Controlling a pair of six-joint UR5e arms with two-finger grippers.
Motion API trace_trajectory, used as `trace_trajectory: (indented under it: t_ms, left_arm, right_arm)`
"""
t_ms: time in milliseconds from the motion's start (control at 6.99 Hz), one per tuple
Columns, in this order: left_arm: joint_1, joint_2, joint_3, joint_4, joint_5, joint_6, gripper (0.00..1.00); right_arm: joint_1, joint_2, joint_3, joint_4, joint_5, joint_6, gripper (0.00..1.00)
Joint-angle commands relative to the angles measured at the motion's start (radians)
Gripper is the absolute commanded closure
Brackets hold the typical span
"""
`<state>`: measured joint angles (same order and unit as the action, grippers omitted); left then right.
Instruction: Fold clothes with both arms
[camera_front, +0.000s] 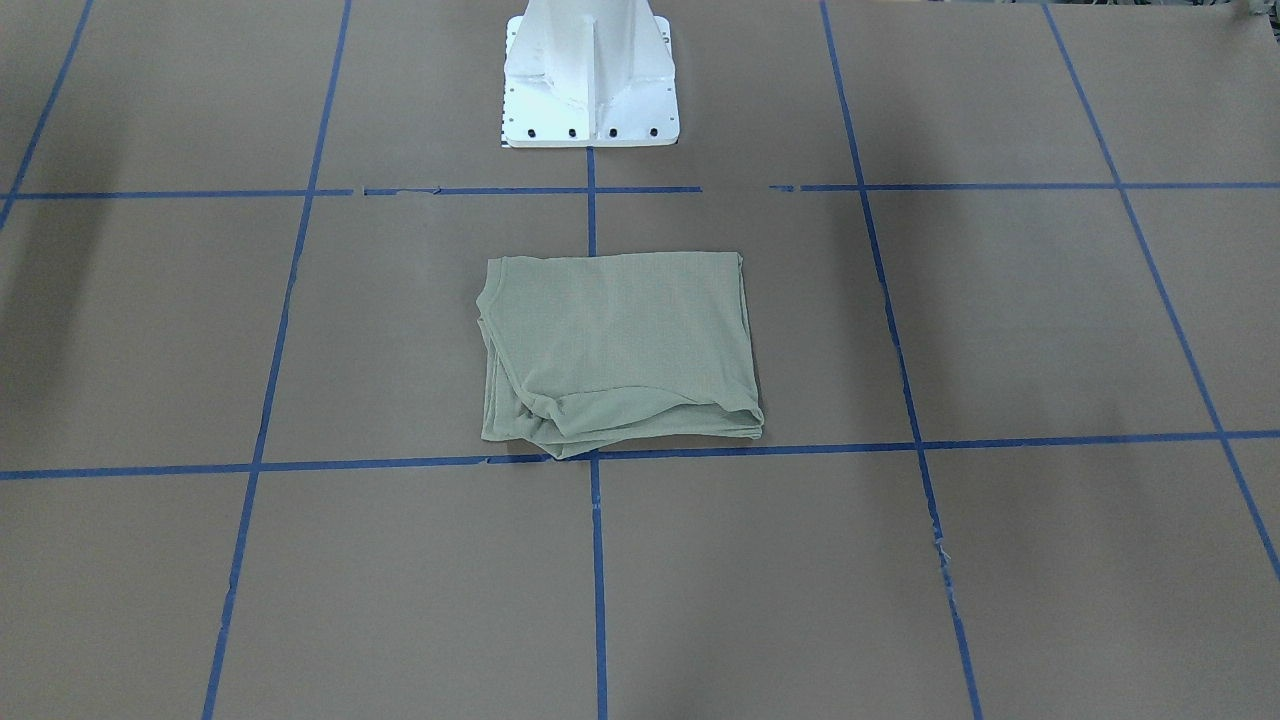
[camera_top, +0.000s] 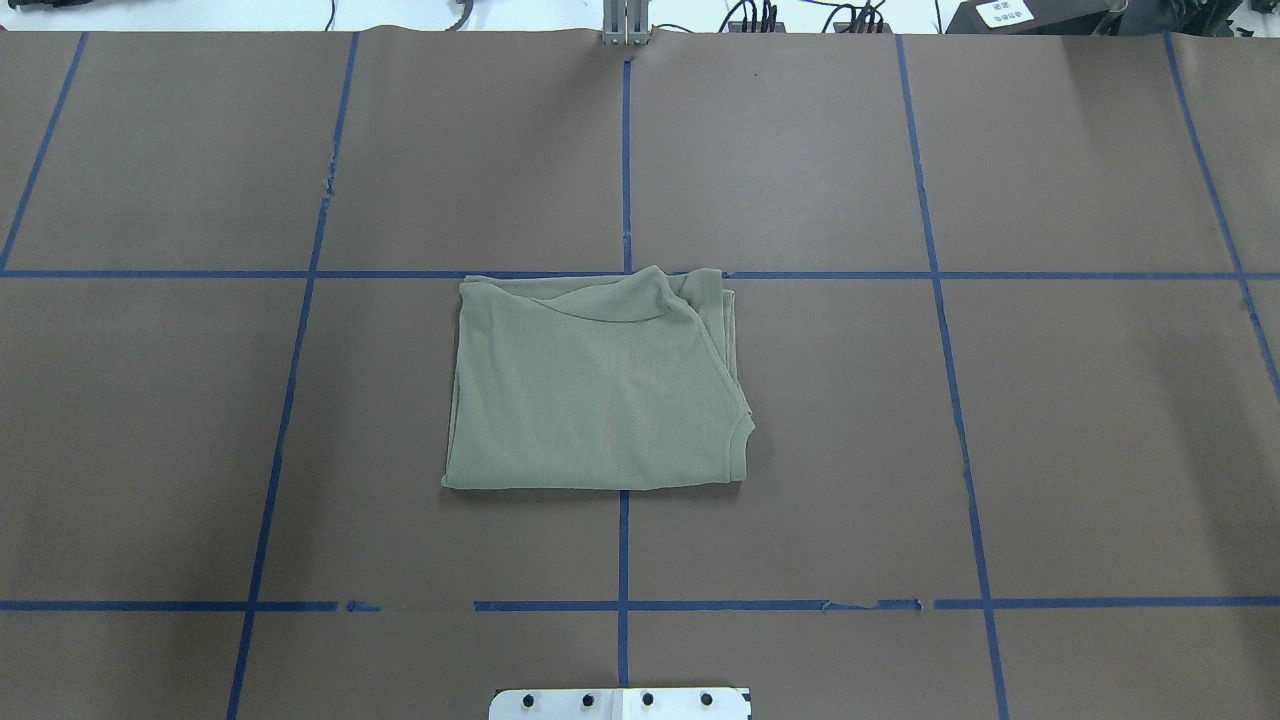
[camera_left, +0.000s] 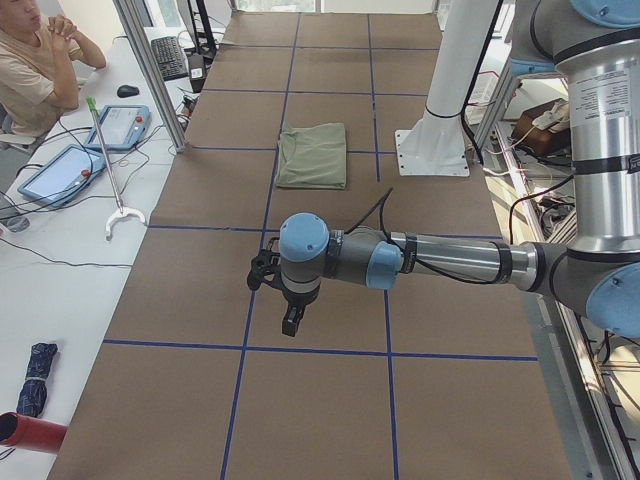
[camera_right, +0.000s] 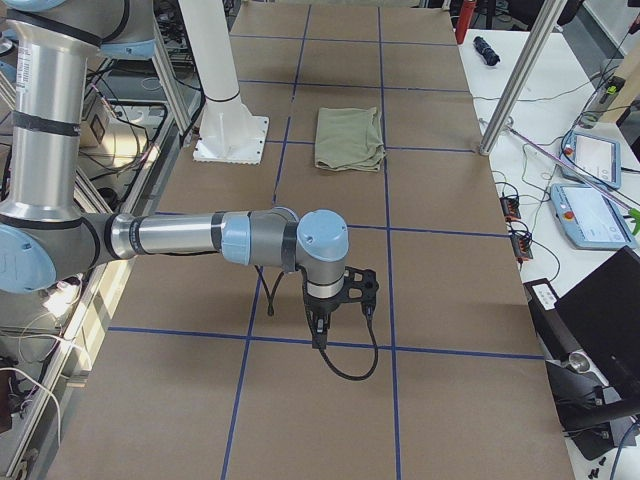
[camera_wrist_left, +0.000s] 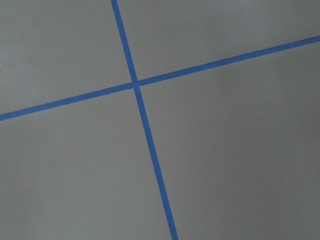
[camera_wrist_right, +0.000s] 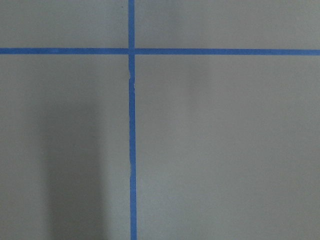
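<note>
The sage-green shirt (camera_front: 620, 345) lies folded into a compact rectangle at the table's middle, in front of the white pedestal; it also shows in the overhead view (camera_top: 595, 385) and both side views (camera_left: 313, 155) (camera_right: 349, 138). No arm touches it. My left gripper (camera_left: 291, 322) hangs over bare table far to the robot's left of the shirt. My right gripper (camera_right: 318, 335) hangs over bare table far to the robot's right. Both show only in the side views, so I cannot tell whether they are open or shut. Both wrist views show only the table and tape lines.
The brown table (camera_top: 900, 450) carries a grid of blue tape lines (camera_top: 623, 540). The white pedestal base (camera_front: 590, 80) stands at the robot's edge. A person (camera_left: 40, 60), tablets (camera_left: 60, 172) and a grabber stick (camera_left: 108, 165) are at a side desk beyond the table.
</note>
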<state>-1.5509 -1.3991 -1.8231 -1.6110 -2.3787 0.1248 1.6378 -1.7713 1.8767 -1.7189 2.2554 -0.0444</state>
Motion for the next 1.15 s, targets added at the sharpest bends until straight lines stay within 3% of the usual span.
trace_trajectory:
  t_ms: [0,1002]
  left_arm:
    - [-0.011,-0.003,-0.002,0.062,0.012,0.024,0.0]
    - [-0.017,0.008,-0.013,0.071,0.009,0.027,0.0]
  right_arm:
    - [0.001,-0.01,0.004,-0.005,-0.002,0.0,0.0]
    - [0.001,-0.011,0.001,-0.005,0.015,-0.009,0.0]
